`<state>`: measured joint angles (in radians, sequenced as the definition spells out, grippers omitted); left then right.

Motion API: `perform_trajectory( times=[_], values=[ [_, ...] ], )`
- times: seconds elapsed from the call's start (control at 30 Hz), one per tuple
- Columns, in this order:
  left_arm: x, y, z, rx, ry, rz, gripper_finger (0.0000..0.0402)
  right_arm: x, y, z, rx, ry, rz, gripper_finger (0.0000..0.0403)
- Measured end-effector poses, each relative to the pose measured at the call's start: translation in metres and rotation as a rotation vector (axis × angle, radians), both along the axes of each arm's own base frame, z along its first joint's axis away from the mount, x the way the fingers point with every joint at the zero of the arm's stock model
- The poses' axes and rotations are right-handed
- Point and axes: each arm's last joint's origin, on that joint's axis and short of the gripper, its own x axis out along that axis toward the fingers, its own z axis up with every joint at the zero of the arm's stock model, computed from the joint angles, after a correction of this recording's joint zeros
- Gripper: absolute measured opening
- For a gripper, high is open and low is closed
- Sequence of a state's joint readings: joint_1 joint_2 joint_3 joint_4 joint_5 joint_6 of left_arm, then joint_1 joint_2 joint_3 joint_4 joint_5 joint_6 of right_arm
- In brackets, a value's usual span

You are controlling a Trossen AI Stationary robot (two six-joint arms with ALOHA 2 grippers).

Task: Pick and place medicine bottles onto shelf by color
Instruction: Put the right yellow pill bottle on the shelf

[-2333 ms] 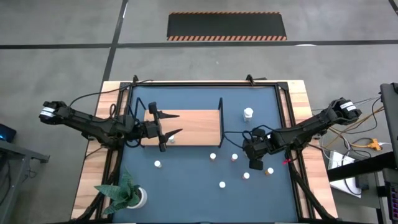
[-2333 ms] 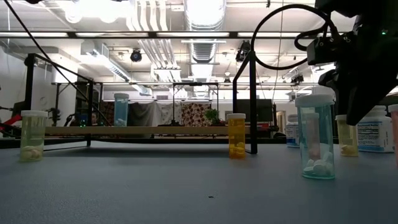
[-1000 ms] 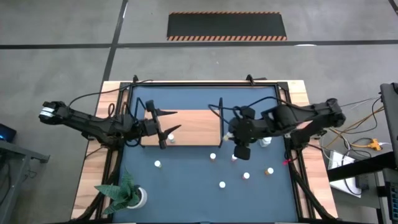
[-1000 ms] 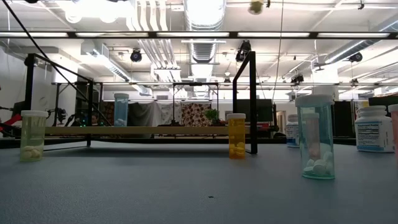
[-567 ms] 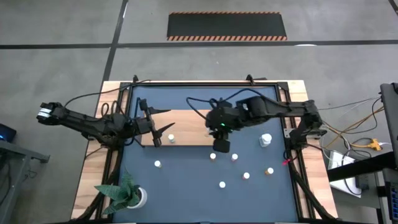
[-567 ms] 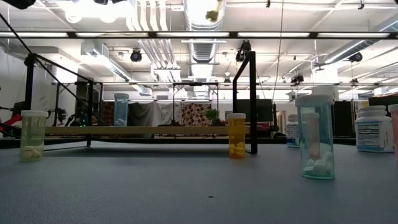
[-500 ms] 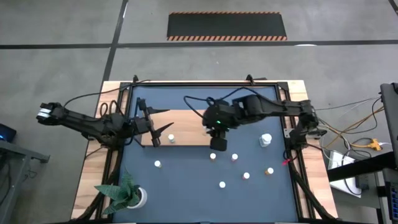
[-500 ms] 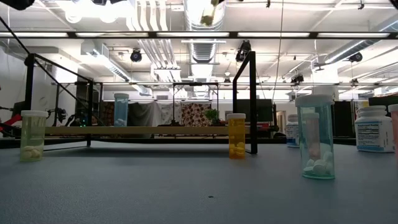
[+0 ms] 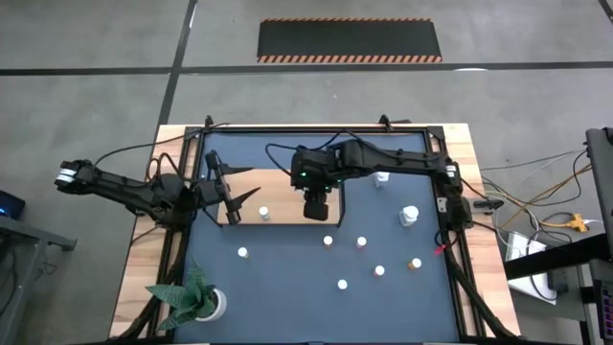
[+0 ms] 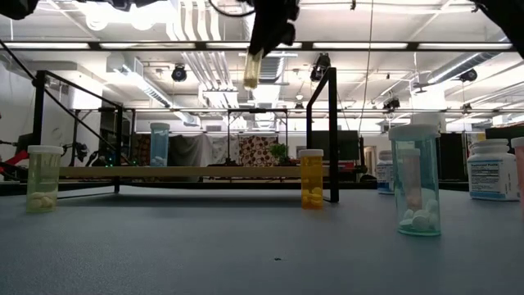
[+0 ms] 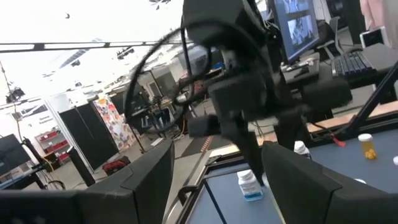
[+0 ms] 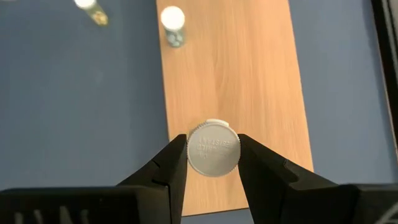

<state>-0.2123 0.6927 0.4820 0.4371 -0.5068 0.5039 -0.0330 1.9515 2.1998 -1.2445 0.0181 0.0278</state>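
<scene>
Here the relation that matters is vertical: the shelf [image 12: 233,93] lies straight below the right gripper [image 12: 213,155], which is closed on a white-capped bottle [image 12: 213,149] held upright, cap toward the wrist camera and long axis pointing down at the wood. In the right wrist view the cap is framed on both sides by the dark fingers, and light-brown board is seen all round it, with the board's long edge and the dark blue tabletop [image 12: 74,112] just to one side. In the low view the bottle [image 10: 252,70] hangs well above the board [image 10: 188,172], apart from it, yellowish in its body, so a drop of some height is judged to remain. In the high view the right gripper [image 9: 316,203] is placed over the shelf's right half [image 9: 287,187], near the front edge.

One bottle [image 9: 263,214] already stands on the shelf toward the left, just beside the left gripper [image 9: 233,201], whose fingers are spread wide and hold nothing; that arm waits at the shelf's left end. The remaining bottles, such as the one [image 9: 329,241] just in front of the board, stand on the tabletop. The next move is judged to be a straight descent, with care that the base is not set across the edge.
</scene>
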Motion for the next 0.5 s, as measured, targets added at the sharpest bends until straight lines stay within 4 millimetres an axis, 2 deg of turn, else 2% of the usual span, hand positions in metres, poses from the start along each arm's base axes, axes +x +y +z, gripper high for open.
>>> perform_trajectory(
  times=[0.23,0.5],
  values=[
    [0.000,0.000,0.000,0.000,0.002,0.000,0.0226,0.014,0.000,-0.025,-0.017,0.064,0.044,0.0118],
    [0.001,0.000,0.000,0.000,0.003,0.000,0.0226,0.017,0.001,-0.037,-0.009,0.058,0.068,0.0118]
  ],
)
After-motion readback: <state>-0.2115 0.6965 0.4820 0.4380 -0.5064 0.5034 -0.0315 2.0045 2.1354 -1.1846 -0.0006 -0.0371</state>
